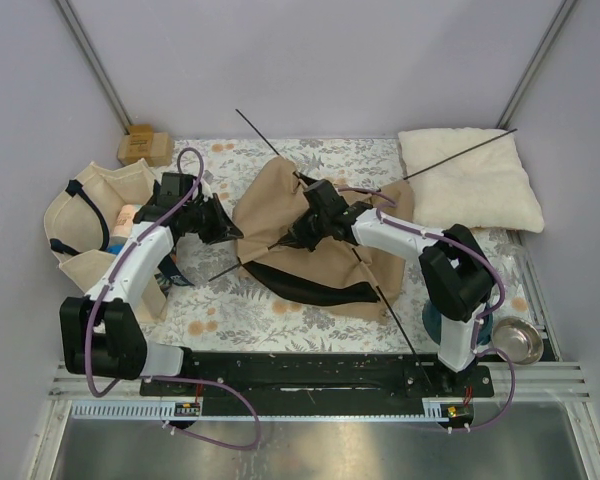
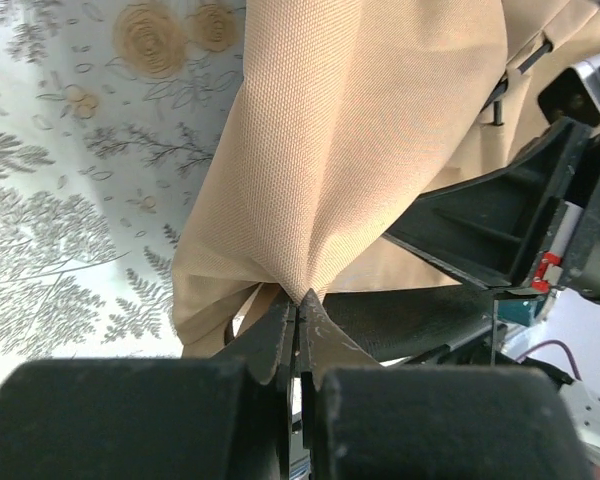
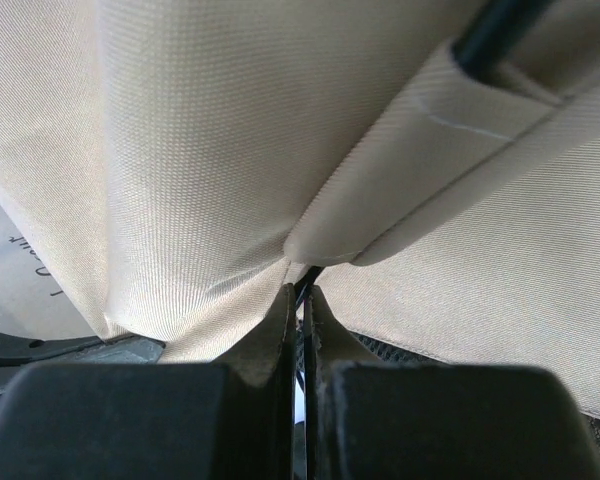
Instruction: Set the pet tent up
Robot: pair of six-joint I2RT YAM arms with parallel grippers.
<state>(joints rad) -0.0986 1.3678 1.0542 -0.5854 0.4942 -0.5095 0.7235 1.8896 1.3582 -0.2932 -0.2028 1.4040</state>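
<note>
My left end effector (image 2: 300, 300) is fully closed, pinching a gathered fold of the tent (image 1: 310, 240) at its left edge. From the wrist I see only tan weave running up from the tips, so which part of the tent this fold is I cannot say. My right end effector (image 3: 302, 290) is also fully closed, at the spot where a stitched sleeve meets the cloth. A thin dark strand sits between the tips, and it is a tent pole.

The tent lies crumpled in the middle of the bench (image 1: 240, 310), its black trim toward the near side, partly covered by my right arm. One pole (image 1: 460, 155) sticks out over the pillow (image 1: 470, 180). The bag (image 1: 90, 215) is on the left, its contents hard to make out. A few dark handwritten marks (image 3: 30, 265) at the left edge of the right wrist view are too cut off to read.
</note>
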